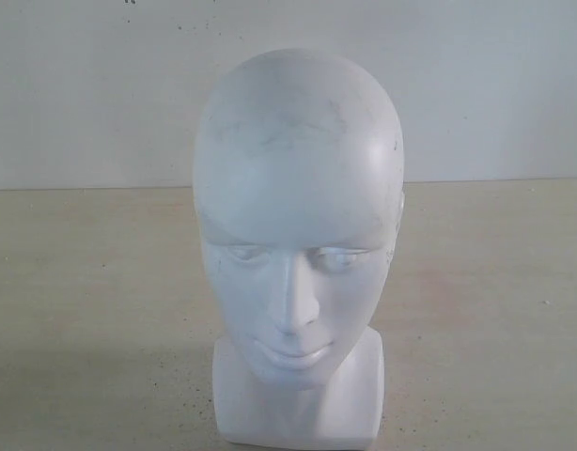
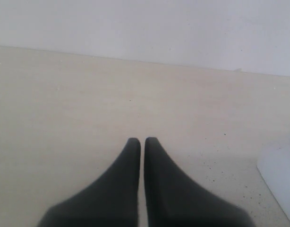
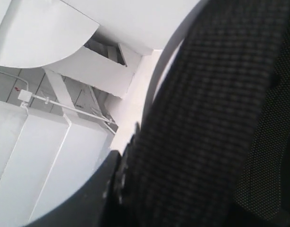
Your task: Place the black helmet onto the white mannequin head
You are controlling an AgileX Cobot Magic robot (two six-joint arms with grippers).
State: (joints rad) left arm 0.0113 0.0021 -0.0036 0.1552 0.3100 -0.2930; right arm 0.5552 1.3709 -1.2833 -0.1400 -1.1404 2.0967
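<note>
The white mannequin head (image 1: 298, 216) stands upright on its blocky neck base in the middle of the exterior view, bare on top and facing the camera. A corner of its white base (image 2: 279, 182) shows in the left wrist view. My left gripper (image 2: 142, 140) hovers low over the table beside it, shut, with nothing between its fingers. The right wrist view is filled by the black helmet's (image 3: 216, 118) woven inner padding, pressed against my right gripper (image 3: 128, 182), which is shut on it. That view looks up past the helmet at the ceiling. Neither arm nor the helmet shows in the exterior view.
The head rests on a pale beige table (image 1: 82, 301) with a white wall (image 1: 82, 85) behind. White ceiling panels and a conduit (image 3: 64, 101) show beyond the helmet in the right wrist view.
</note>
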